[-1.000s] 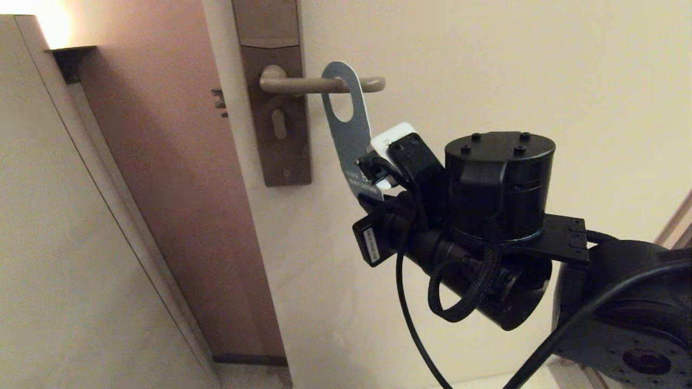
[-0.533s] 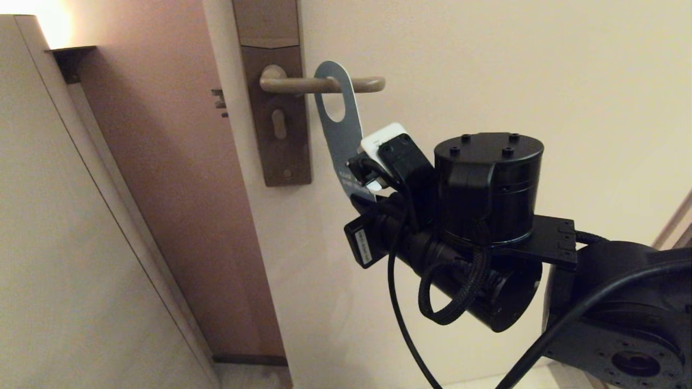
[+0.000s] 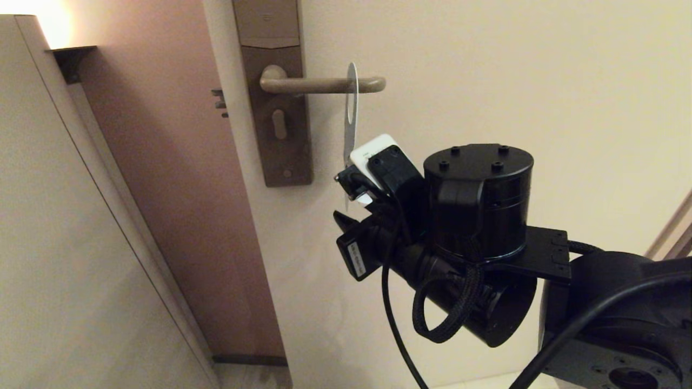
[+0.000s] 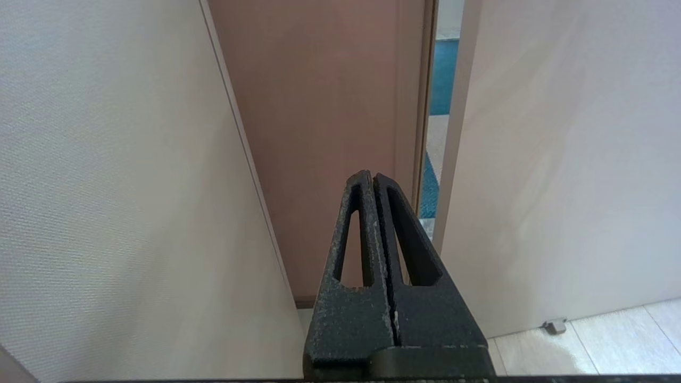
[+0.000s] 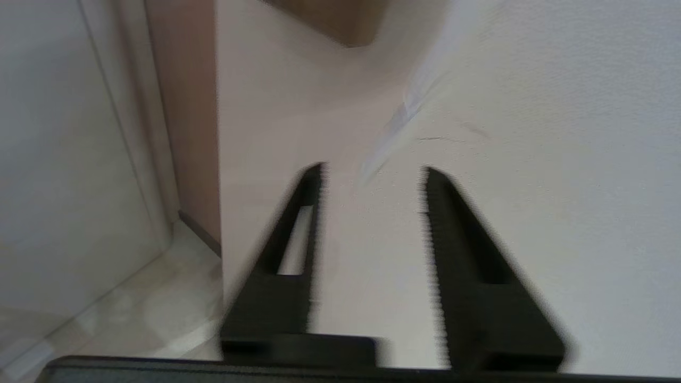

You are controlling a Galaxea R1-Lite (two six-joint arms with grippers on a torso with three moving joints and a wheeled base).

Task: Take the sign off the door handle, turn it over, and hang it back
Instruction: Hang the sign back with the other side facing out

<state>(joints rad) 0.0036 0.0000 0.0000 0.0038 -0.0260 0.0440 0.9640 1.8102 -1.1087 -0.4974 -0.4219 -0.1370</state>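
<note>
While sign [image 3: 351, 113] hangs edge-on from door handle [image 3: 319, 84], right gripper [image 5: 372, 181] fingers [image 5: 457, 234] parted.

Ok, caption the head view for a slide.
Right gripper open below the sign, which hangs edge-on from the door handle.

The cream-white flat door leaf [image 3: 486, 70] fills most of the head view. Beside its edge stands a reddish-brown door frame panel [image 3: 173, 178], with a small dark metal latch piece [image 3: 218, 102] on the door's edge. A pale textured wall [image 3: 48, 243] stands on the left, lit by a warm glow [image 3: 51, 21] that may be a lamp. Light floor tiles [image 4: 585, 340] and a small grey doorstop [image 4: 555, 325] lie below.
</note>
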